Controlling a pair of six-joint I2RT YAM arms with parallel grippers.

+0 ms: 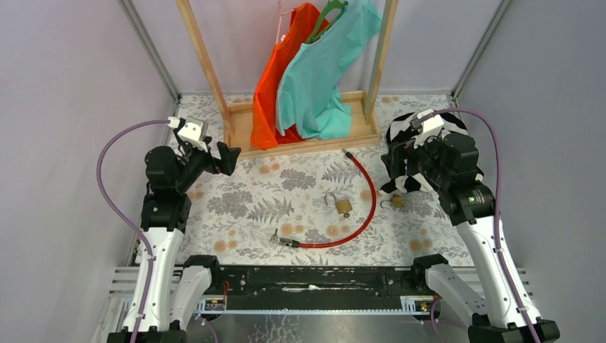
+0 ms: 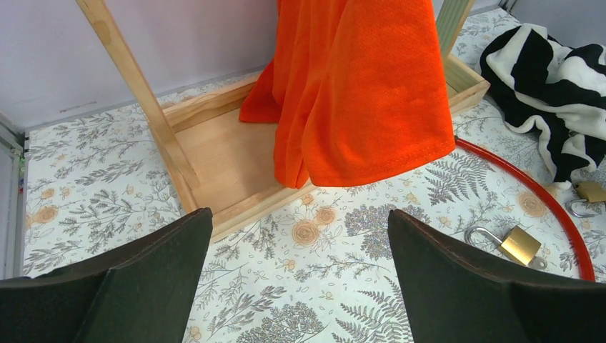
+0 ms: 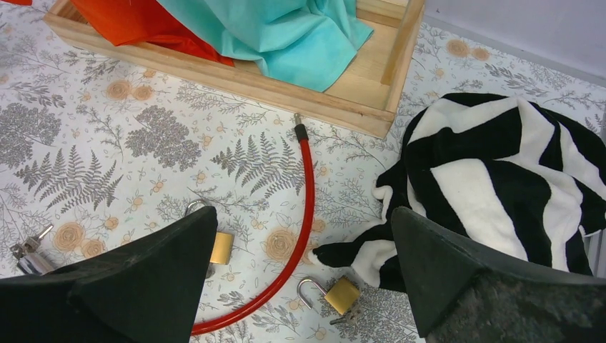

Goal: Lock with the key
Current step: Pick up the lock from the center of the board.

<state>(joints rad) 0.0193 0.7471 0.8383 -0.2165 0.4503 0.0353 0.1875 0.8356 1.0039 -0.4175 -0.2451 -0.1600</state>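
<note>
Judged the very start of locking with the key, with nothing picked up yet. Left gripper (image 2: pixel 300 214) raised near the wooden clothes rack (image 1: pixel 307 146), fingers spread as wide as they go and empty. Right gripper (image 3: pixel 304 214) raised beside a crumpled black-and-white striped cloth (image 3: pixel 500 164), fingers likewise spread wide and holding nothing. Flat on the floral tablecloth (image 1: pixel 236 207) between the arms: one red cable lock (image 1: pixel 373 200) bent in an arc, and at its near end apparently a key (image 3: pixel 27 246), perhaps a small bunch, number too small to tell. Two brass padlocks: inner padlock (image 1: pixel 344 206) inside the arc, outer padlock (image 1: pixel 396 201) just outside it, next to the striped cloth. Two shirts hanging on the rack, one orange shirt (image 1: pixel 275 86) and one teal shirt (image 1: pixel 321 78). Probably needed next: lowering one gripper to the key end, closing precisely on that small flat metal, and steadying a lock with the other arm.
</note>
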